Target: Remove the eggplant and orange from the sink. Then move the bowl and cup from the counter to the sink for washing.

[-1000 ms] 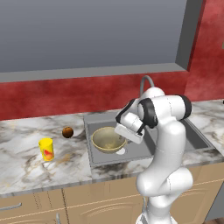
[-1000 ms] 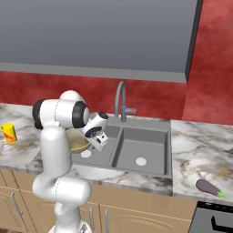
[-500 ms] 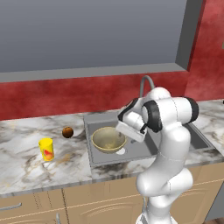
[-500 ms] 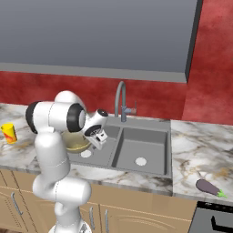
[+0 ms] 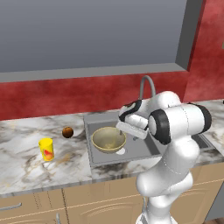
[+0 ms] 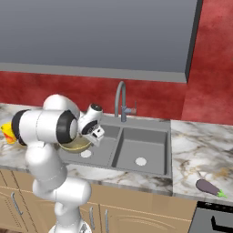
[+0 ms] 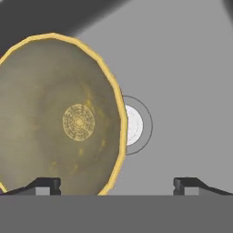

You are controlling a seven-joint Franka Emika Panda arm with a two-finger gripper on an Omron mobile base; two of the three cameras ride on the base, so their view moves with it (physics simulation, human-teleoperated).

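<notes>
The tan-yellow bowl point(image 5: 108, 139) sits upright in the left basin of the grey sink point(image 5: 90, 120), beside the white drain point(image 7: 133, 125). My gripper point(image 5: 124, 129) hangs just over the bowl's right rim, open and holding nothing. In the hand view the bowl point(image 7: 59, 113) lies at the left, its rim between my two fingertips point(image 7: 45, 185). On the counter left of the sink stand the yellow cup point(image 5: 46, 148) and the dull orange point(image 5: 67, 132). The eggplant point(image 6: 209, 187) lies on the counter right of the sink point(image 6: 141, 141). My arm hides most of the bowl point(image 6: 75, 145) in the right base view.
The curved grey tap point(image 6: 120, 100) rises behind the sink's middle. A red wall backs the counter, and a grey cabinet hangs overhead. A dark stove corner point(image 6: 216, 220) sits at the far right, next to the eggplant.
The jaws are open at the rim of the bowl, which still rests in the left basin. My elbow has swung slightly right.
</notes>
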